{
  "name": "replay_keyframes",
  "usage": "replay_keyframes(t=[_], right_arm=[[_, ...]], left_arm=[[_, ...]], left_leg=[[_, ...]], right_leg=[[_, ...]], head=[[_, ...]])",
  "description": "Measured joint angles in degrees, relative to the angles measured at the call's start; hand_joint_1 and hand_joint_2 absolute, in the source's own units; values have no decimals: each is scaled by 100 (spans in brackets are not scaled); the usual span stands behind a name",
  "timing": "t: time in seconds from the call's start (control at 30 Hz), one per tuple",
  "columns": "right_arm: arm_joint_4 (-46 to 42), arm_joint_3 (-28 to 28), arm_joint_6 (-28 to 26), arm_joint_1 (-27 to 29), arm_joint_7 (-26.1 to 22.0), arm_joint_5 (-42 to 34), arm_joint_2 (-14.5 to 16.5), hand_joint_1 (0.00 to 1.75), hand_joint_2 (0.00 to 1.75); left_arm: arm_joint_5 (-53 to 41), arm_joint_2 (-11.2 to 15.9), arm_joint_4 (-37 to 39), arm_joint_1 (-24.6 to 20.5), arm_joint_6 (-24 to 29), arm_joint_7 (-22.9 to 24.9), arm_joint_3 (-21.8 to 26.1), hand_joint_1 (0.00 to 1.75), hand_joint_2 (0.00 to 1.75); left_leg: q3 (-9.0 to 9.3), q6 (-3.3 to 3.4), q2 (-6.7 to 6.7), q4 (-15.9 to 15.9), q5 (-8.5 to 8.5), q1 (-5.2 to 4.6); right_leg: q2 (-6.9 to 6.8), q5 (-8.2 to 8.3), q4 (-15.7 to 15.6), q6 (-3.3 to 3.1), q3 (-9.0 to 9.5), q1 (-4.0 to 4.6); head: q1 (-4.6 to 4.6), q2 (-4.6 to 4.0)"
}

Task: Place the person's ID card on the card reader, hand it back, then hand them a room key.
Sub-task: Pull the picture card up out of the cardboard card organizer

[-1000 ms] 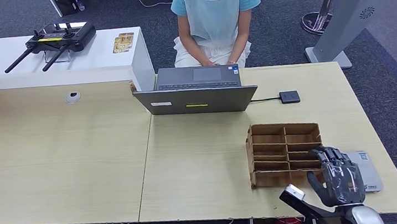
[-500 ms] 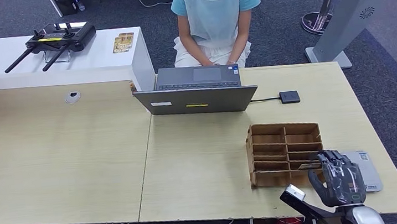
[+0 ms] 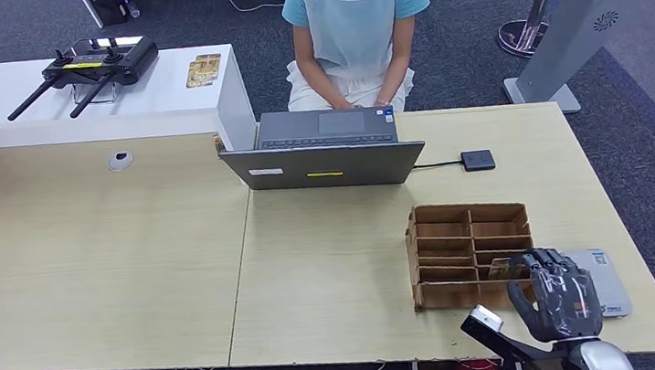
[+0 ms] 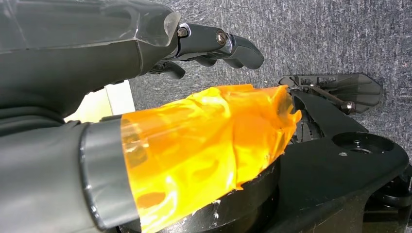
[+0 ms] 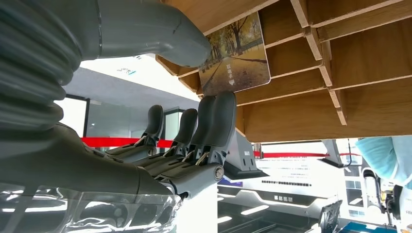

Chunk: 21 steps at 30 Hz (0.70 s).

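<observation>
Since a second ago my right hand [image 3: 556, 294] has stayed put at the wooden card rack, where a room key card [image 3: 501, 269] sits partway out; the person, the laptop and everything else sit where they were. From the right wrist view I can see why the hand is set as it is: the thick grey thumb [image 5: 160, 36] is by the card [image 5: 235, 53] and the darker fingers [image 5: 216, 114] are near its edge, set for a pinch that would let the thin card slide straight out along its slot. So the right hand is at the card but not grasping it, at about 4 o'clock on the tabletop. It is a flat, stiff, glossy rectangle printed with a tree-lined avenue, and the rack is plain brown board, thin partitions forming narrow open cells. Just beside the rack at 3 o'clock lies the card reader [image 3: 612, 288], a flat grey pad; I cannot make out an ID card on it. My left hand [image 4: 145, 97] hangs over the carpet, fingers loosely curled around nothing, thumb wrapped in crinkled orange film.
</observation>
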Motion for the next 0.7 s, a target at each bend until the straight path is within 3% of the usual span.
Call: replay_keyframes(t=[0.43,0.7], right_arm=[[-5,-8,-4,-9,-14,0,9,93,175],[-71,-79,-10,-53,-52,10,8,100,175]], left_arm=[[7,0,0,0,0,-1,0,0,0],[9,0,0,-1,0,-1,-4,0,0]], left_leg=[[-1,0,0,0,0,0],[-1,0,0,0,0,0]], right_leg=[[0,0,0,0,0,0],[0,0,0,0,0,0]], head=[[0,-1],[0,0]])
